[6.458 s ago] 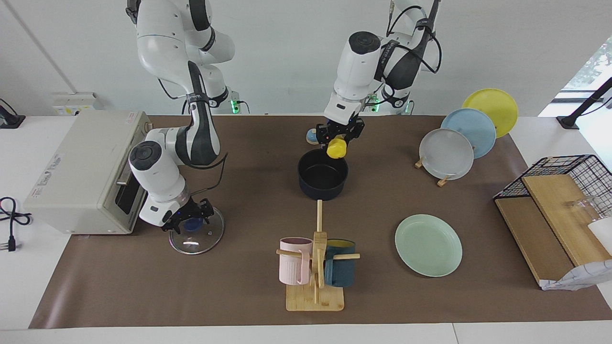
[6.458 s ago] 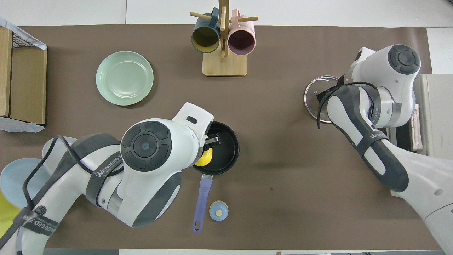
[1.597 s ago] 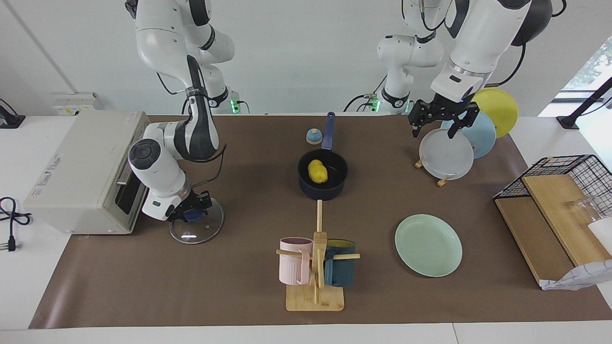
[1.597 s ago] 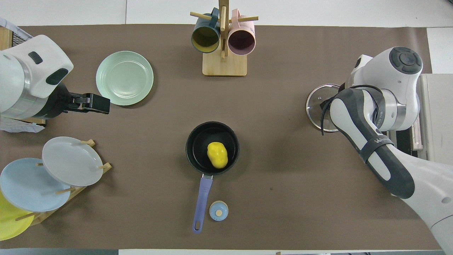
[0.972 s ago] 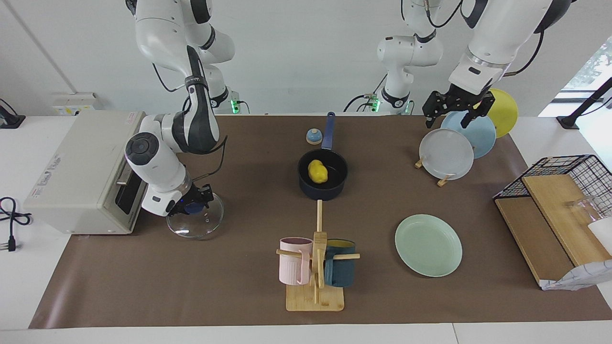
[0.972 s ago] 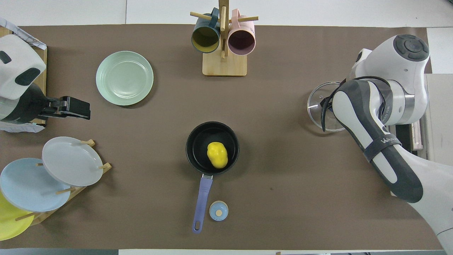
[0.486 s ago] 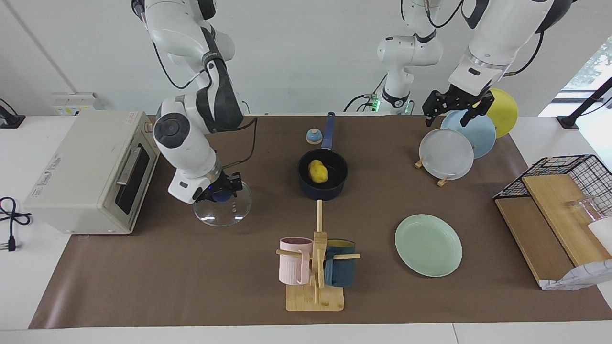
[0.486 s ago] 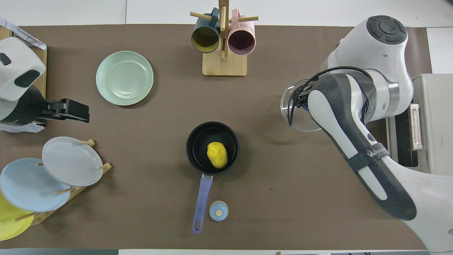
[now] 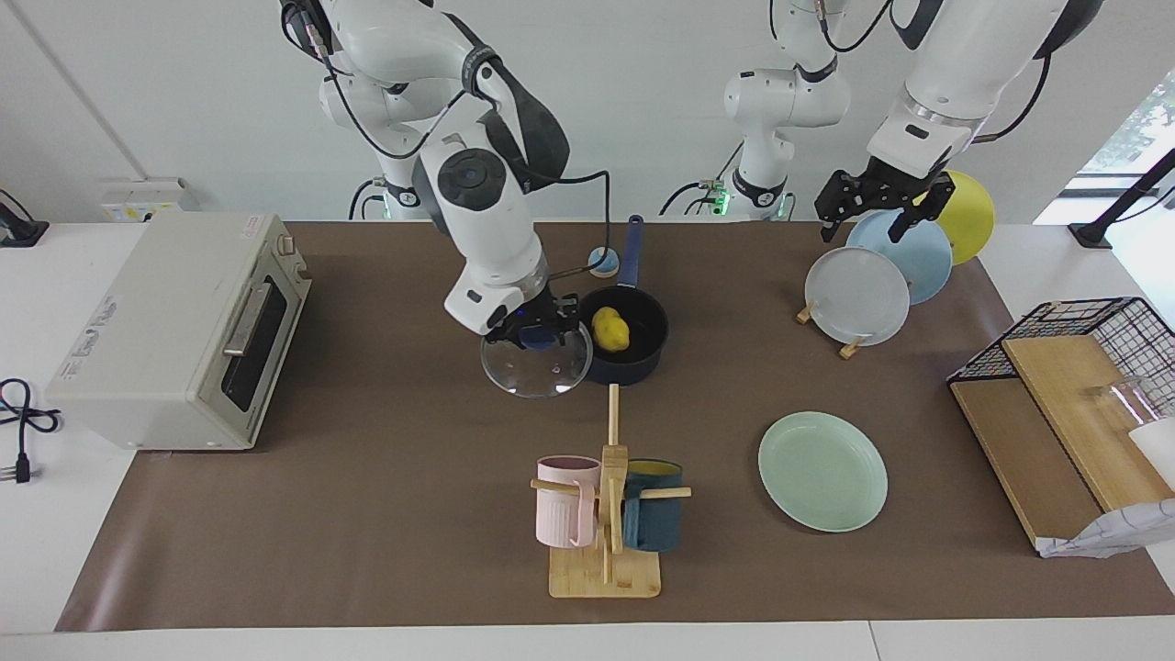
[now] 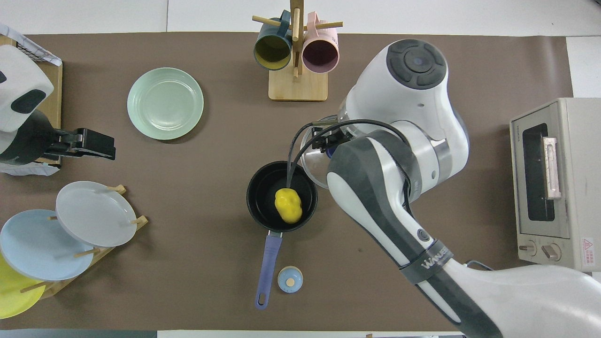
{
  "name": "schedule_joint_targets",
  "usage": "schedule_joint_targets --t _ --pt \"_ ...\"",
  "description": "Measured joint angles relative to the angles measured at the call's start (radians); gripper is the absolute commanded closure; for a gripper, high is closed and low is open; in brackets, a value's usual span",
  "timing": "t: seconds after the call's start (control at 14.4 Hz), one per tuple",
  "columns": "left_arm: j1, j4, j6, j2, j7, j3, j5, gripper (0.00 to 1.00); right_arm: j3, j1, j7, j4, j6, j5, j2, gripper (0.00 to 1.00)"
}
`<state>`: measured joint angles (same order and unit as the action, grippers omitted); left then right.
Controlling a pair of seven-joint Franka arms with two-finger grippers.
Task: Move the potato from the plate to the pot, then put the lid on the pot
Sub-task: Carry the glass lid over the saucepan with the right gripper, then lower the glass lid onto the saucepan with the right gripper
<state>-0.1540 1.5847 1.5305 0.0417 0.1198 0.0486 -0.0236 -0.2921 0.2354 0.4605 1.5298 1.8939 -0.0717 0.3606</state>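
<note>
The yellow potato (image 9: 610,330) (image 10: 288,205) lies inside the dark navy pot (image 9: 626,365) (image 10: 257,197), whose blue handle (image 10: 266,272) points toward the robots. My right gripper (image 9: 534,333) (image 10: 330,140) is shut on the blue knob of the clear glass lid (image 9: 535,375) (image 10: 312,167). The lid hangs above the mat beside the pot, toward the right arm's end, its edge overlapping the pot's rim. The mint-green plate (image 9: 822,471) (image 10: 165,103) lies bare. My left gripper (image 9: 879,213) (image 10: 94,143) waits open, raised over the dish rack.
A mug rack (image 9: 606,514) with pink and teal mugs stands farther from the robots than the pot. Upright plates sit in a rack (image 9: 858,296), a small bell (image 9: 603,263) beside the pot handle, a toaster oven (image 9: 174,330) at the right arm's end, a wire basket (image 9: 1092,335) at the left arm's.
My right arm has lifted the lid from beside the toaster oven and carried it across the mat to the pot's edge. The left arm has risen and moved away from the pot.
</note>
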Motion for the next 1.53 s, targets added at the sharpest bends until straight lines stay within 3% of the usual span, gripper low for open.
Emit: schedule_joint_targets --t 0.28,0.62,1.53 --pt "0.024 0.0 0.0 -0.001 -0.026 0.0 0.0 0.0 -0.001 0.127 0.18 0.001 0.054 0.0 0.002 0.6" --pt "0.055 0.015 -0.004 -0.001 -0.057 0.002 0.0 0.0 0.0 0.2 0.265 0.027 0.116 0.003 0.008 0.6" --pt "0.056 0.019 -0.004 -0.006 -0.062 0.014 -0.001 0.0 0.005 0.203 0.269 0.114 0.152 0.003 0.014 0.6"
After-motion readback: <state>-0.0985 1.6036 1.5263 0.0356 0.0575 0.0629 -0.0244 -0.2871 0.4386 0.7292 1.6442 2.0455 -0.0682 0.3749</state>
